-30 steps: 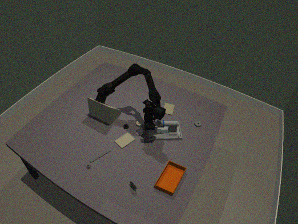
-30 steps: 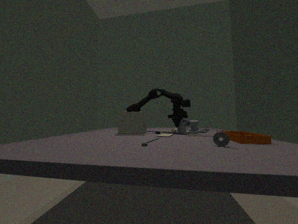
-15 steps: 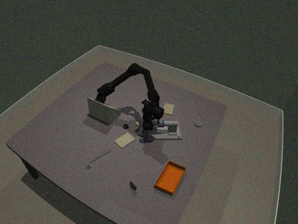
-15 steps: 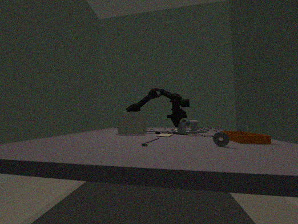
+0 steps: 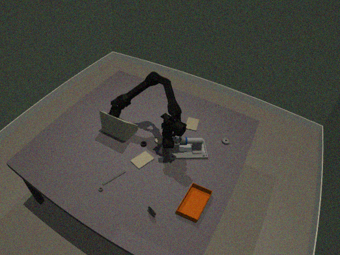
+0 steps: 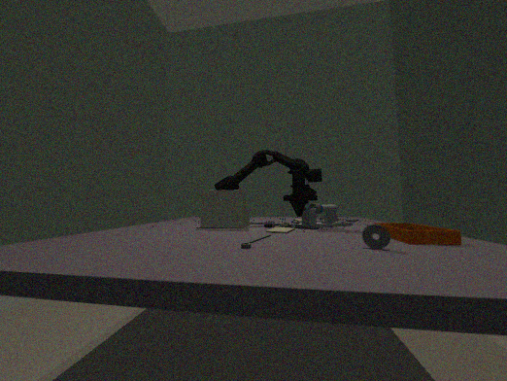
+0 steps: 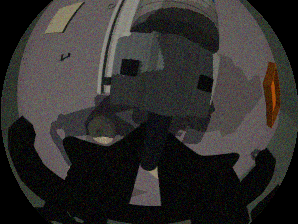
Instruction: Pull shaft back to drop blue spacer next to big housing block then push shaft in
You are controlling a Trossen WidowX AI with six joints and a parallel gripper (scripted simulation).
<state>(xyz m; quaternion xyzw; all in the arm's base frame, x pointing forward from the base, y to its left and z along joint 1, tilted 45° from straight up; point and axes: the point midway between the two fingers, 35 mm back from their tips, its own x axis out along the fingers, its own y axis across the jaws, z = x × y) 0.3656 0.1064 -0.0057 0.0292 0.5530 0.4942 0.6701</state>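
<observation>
My gripper (image 5: 167,146) (image 6: 299,214) (image 7: 151,127) points down and is shut on the dark end of the shaft (image 7: 156,142), which sticks out of a grey support block (image 7: 165,82). The blue spacer (image 5: 186,140) shows as a thin band beside the big pale housing block (image 5: 196,142), in line with the shaft; only a sliver of blue shows at the top of the wrist view. A grey rounded part (image 7: 175,27) lies beyond the support block. The white base frame (image 5: 192,158) (image 7: 106,65) carries the assembly. The arm hides part of the shaft and the other spacers.
An orange tray (image 5: 195,202) (image 6: 427,235) (image 7: 270,95) lies toward the front right. An upright cream panel (image 5: 117,127) (image 6: 223,209) stands near the arm's base. Cream tiles (image 5: 142,159) (image 5: 192,123), a dark disc (image 5: 143,144), a thin rod (image 5: 114,178) and a standing grey ring (image 6: 367,237) are on the table.
</observation>
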